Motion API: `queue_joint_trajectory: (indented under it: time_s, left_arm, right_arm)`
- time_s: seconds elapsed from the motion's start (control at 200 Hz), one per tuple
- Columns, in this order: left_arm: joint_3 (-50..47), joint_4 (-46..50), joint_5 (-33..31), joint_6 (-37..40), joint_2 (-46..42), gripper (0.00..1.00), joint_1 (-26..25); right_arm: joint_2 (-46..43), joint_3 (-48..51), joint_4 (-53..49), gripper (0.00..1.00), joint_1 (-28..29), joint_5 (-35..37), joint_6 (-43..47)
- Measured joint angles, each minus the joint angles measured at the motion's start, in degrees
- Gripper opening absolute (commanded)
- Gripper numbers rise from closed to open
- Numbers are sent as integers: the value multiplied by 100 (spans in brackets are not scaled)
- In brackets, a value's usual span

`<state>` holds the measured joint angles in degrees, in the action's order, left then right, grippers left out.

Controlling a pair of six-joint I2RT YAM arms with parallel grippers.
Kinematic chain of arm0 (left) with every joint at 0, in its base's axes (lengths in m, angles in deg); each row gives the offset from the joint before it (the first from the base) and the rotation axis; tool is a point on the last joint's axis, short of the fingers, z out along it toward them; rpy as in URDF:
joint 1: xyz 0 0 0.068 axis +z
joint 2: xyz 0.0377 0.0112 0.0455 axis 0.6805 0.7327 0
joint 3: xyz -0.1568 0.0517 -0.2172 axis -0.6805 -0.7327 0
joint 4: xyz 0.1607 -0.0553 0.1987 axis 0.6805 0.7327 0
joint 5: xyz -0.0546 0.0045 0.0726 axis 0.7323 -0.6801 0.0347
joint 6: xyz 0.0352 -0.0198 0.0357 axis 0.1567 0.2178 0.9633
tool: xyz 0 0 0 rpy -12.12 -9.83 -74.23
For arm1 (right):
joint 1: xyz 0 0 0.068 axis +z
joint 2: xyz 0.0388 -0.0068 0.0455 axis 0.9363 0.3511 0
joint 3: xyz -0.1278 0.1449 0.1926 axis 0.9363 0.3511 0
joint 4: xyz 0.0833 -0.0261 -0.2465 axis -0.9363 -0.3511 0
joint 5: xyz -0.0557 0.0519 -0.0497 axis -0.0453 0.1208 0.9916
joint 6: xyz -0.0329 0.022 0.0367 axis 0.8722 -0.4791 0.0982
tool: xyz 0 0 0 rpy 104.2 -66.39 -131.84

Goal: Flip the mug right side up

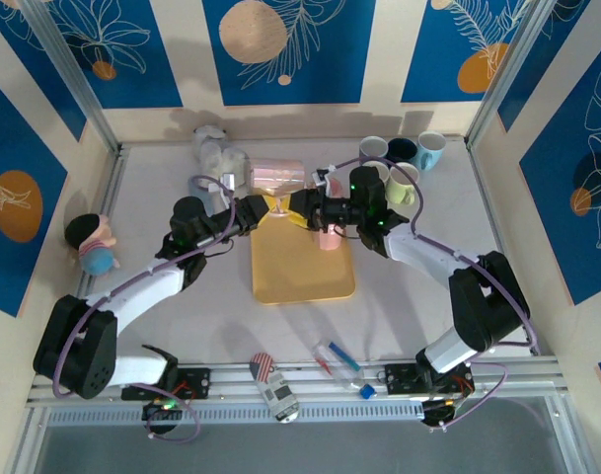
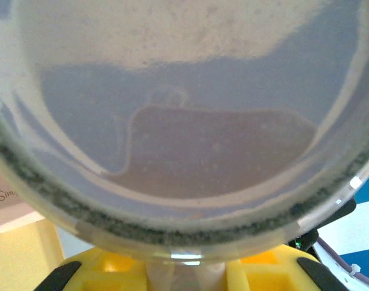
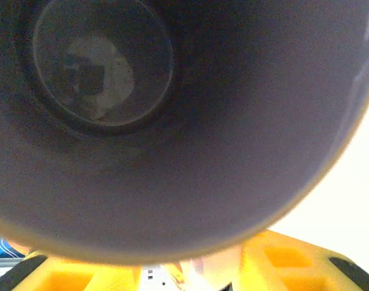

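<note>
Left wrist view: pale pink ceramic mug (image 2: pixel 184 121) base. Right wrist view: its interior. Overhead, it lies sideways by the yellow tray's (image 1: pixel 305 281) far edge, both arms reaching inward. Left fingers (image 1: pixel 271 204) clamp it; right fingers' (image 1: pixel 298 215) grip is unclear.

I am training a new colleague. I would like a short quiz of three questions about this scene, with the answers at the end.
1. True or false: the tray in the middle of the table is blue.
2. What lies near the table's left edge? A) a doll B) a kettle C) a book
3. What does the left wrist camera look at?

Key:
1. False. It is yellow.
2. A.
3. The underside of the mug. Its handle sits between the fingers of the left claw.
</note>
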<state>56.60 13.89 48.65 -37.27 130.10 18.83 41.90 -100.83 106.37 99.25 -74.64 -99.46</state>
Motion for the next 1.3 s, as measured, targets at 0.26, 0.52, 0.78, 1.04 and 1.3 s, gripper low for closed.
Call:
queue_joint_trajectory:
  time_s: [0.26,0.52,0.78,1.04,1.3]
  left_arm:
    - [-39,-4,0,-83,-2,0,7]
    - [-85,-74,-7,-107,-4,0,22]
    - [-116,-155,-20,-94,-7,53,33]
    - [-107,260,188,295,-105,83,37]
    - [52,2020,234,1294,-728,91,138]
  right_arm:
    - [98,391,957,35,238,590,-525]
    - [151,535,1384,25,278,903,-743]
    - [149,544,1427,0,278,992,-682]
    - [149,544,975,0,269,1027,-385]
    - [118,479,415,0,229,997,90]
